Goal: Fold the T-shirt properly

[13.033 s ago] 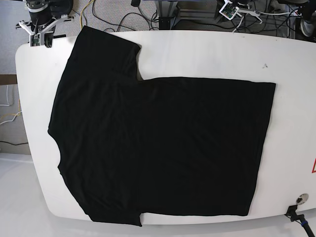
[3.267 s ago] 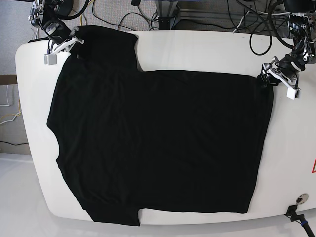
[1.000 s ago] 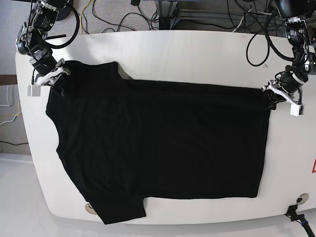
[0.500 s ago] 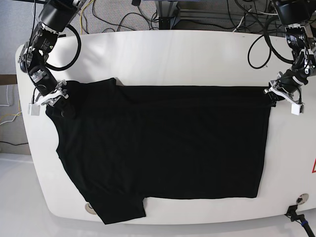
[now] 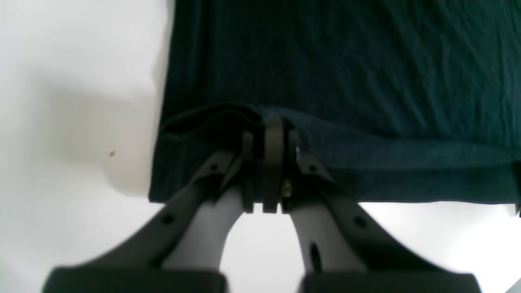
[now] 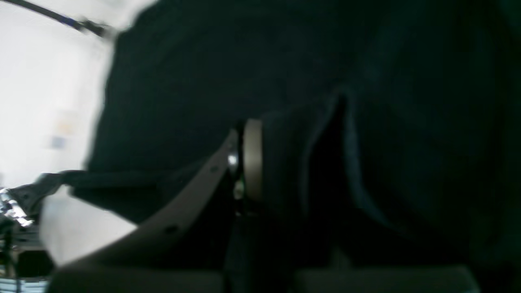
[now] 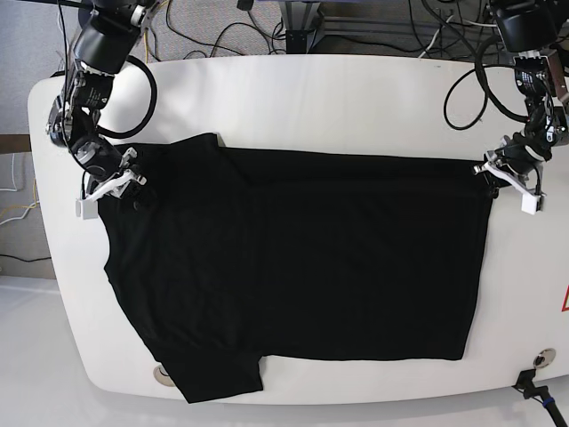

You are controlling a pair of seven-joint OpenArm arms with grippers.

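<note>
The black T-shirt lies spread over the white table, its far edge drawn toward the front in a narrow fold. My left gripper, on the base view's right, is shut on the shirt's far hem corner. In the left wrist view the gripper pinches a doubled band of the T-shirt. My right gripper, on the base view's left, is shut on the far sleeve. In the right wrist view the gripper is wrapped in the T-shirt's fabric, which hides one finger.
Cables and stands lie beyond the table's far edge. A round metal fitting sits at the front right corner and another shows beside the near sleeve. A red mark is at the right edge.
Since the first frame both grippers have closed on the shirt's far edge and pulled it forward. In the last second the right gripper has carried the sleeve further forward and inward; the left barely moved.
</note>
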